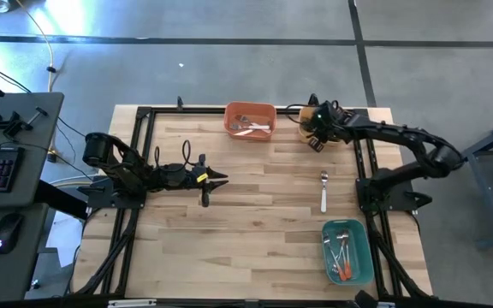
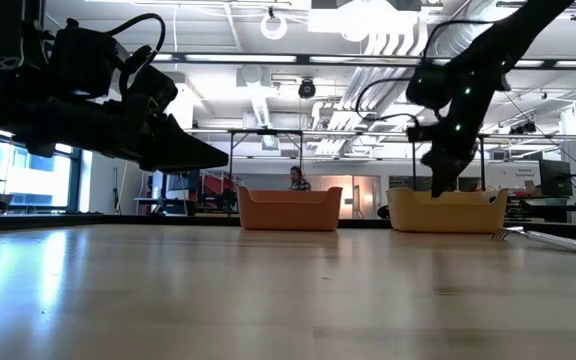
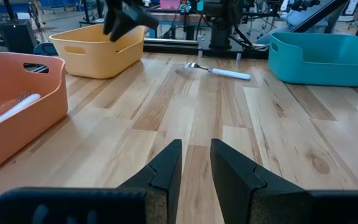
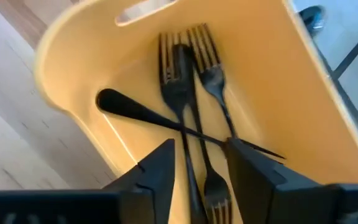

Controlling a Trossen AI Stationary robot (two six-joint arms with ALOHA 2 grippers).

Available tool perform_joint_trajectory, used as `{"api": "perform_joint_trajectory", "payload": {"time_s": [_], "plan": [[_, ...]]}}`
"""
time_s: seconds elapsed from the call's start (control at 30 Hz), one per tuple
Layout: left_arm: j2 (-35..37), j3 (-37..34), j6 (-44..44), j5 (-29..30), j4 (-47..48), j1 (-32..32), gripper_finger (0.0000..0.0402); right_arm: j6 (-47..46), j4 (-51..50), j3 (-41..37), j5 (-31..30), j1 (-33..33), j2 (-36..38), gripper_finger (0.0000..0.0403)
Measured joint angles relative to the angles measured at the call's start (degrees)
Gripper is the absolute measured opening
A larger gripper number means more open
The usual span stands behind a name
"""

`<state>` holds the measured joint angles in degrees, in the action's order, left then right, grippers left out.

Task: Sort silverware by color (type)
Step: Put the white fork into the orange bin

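A wooden bench (image 1: 255, 231) carried three bins. The right gripper (image 4: 197, 163) hung over the yellow bin (image 4: 278, 81) at the far edge, toward the right corner, its jaws apart and holding nothing; black forks (image 4: 185, 93) lay crossed inside that bin. The left gripper (image 3: 196, 163) hovered above the left half of the bench, jaws slightly apart and empty. White-handled forks (image 1: 251, 128) lay in the orange bin (image 1: 250, 109) at the far edge. One white-handled fork (image 1: 323, 192) lay loose near the right edge. Red-handled forks (image 1: 342, 257) sat in the teal bin (image 1: 362, 248) at the near right corner.
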<state>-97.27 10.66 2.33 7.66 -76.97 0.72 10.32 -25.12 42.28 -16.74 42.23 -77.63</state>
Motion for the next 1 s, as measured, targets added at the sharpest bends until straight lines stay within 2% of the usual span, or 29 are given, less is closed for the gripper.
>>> {"api": "perform_joint_trajectory", "payload": {"time_s": [0.1,0.2,0.3,0.43,0.53,0.7,1.0], "plan": [[0.00,0.00,0.00,0.00,0.01,0.01,0.0074,-2.47,-3.28,0.00,-0.10,-1.07,4.25,0.0129],[0.00,0.00,0.00,0.00,0.04,0.01,0.0074,-8.15,-8.55,0.00,2.21,-3.46,8.90,0.0110],[0.00,0.00,0.00,0.00,0.04,-0.01,0.0074,-14.80,-14.62,0.00,3.79,-7.59,12.93,0.0072],[0.00,0.00,0.00,0.00,0.07,0.01,0.0074,-26.51,-21.05,0.00,2.69,-15.68,15.95,0.0010],[0.00,0.00,0.02,0.00,0.28,0.01,0.0074,-35.13,-24.25,0.00,1.03,-22.98,16.31,0.0013],[0.00,0.00,-0.39,0.00,1.08,0.00,0.0074,-43.68,-26.92,-0.04,0.70,-33.22,15.63,0.0003],[0.00,0.00,-0.02,0.00,1.25,0.01,0.0074,-55.85,-29.09,-0.11,0.25,-44.91,14.37,0.0001]]}}
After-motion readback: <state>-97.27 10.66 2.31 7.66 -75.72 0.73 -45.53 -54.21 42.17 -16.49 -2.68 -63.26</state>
